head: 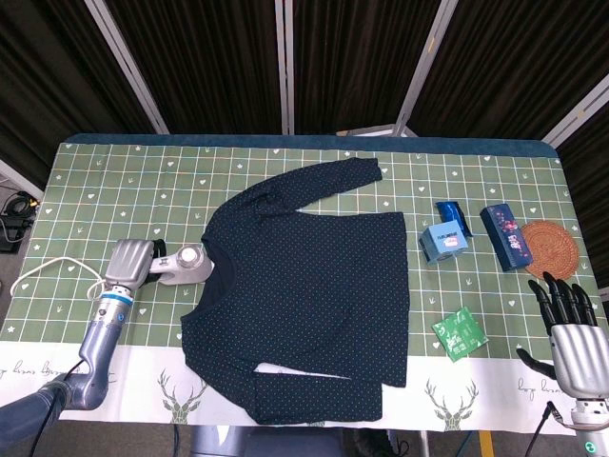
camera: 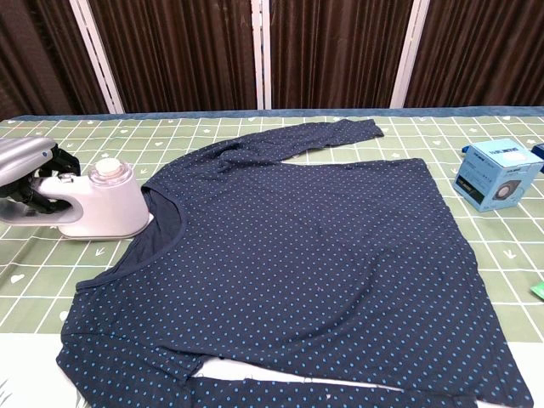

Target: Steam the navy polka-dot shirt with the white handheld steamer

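Gripping the white steamer [head: 183, 266] at frame left, your left hand [head: 130, 264] curls closed; right hand [head: 574, 335], lower right, fingers spread, empty.

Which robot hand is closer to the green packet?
The right hand. It sits just right of the green packet, near the table's front edge. The left hand is far across the shirt, gripping the steamer.

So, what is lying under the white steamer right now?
The steamer sits mostly on the green checked tablecloth, its head meeting the shirt collar. The left hand covers its handle, so the fingers there cannot be seen clearly.
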Motion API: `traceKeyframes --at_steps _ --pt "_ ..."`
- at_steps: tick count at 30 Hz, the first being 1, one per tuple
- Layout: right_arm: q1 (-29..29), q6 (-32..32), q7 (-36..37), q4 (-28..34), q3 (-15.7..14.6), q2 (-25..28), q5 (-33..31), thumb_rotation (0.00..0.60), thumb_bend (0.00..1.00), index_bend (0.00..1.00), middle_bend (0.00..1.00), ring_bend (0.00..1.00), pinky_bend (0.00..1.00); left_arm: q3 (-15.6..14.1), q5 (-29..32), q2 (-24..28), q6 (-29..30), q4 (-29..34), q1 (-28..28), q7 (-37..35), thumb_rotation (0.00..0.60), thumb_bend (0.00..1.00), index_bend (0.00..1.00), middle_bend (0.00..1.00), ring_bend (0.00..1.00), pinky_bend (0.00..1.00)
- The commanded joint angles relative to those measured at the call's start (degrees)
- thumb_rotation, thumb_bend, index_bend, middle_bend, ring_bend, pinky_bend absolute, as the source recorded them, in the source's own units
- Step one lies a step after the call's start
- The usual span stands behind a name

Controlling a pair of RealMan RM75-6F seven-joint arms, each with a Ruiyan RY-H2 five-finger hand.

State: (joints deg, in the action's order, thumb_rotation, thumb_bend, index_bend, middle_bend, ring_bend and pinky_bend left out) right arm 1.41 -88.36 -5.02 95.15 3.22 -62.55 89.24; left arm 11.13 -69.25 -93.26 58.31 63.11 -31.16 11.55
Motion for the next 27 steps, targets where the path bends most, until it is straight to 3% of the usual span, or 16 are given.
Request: traceKeyframes --at_steps 1,3,8,18,27 --pt "0.0 0.0 -0.1 0.0 0.0 0.0 0.0 0.600 0.00 0.00 0.00 0.00 0.00 -0.2 -0.1 0.3 0.0 0.1 0.0 0.0 0.600 0.65 0.85 0.78 0.77 0.99" --pt "0.1 0.1 -0.2 0.0 0.0 -0.1 -0.1 0.600 0.00 0.00 0.00 0.00 0.00 -0.3 -0.2 0.7 -0.2 0.4 -0.1 -0.5 0.600 0.75 0.91 0.82 0.80 1.00" --pt "0.1 0.0 -0.5 0.1 -0.1 -0.1 0.0 0.600 0.00 0.00 0.00 0.00 0.00 -0.9 -2.3 2.7 -1.1 2.0 -0.2 -5.9 0.600 0.81 0.94 0.84 0.82 1.00" --pt "0.1 -0.2 -0.7 0.1 0.1 -0.2 -0.3 0.600 0.00 0.00 0.00 0.00 0.00 -2.3 -13.8 6.9 4.3 5.9 -1.4 -22.8 0.600 0.82 0.95 0.85 0.83 1.00" --pt "0.4 0.4 -0.6 0.0 0.6 -0.1 -1.6 0.600 0.00 0.00 0.00 0.00 0.00 -1.1 -15.0 4.5 0.6 7.0 -6.9 -24.0 0.600 0.82 0.96 0.85 0.83 1.00"
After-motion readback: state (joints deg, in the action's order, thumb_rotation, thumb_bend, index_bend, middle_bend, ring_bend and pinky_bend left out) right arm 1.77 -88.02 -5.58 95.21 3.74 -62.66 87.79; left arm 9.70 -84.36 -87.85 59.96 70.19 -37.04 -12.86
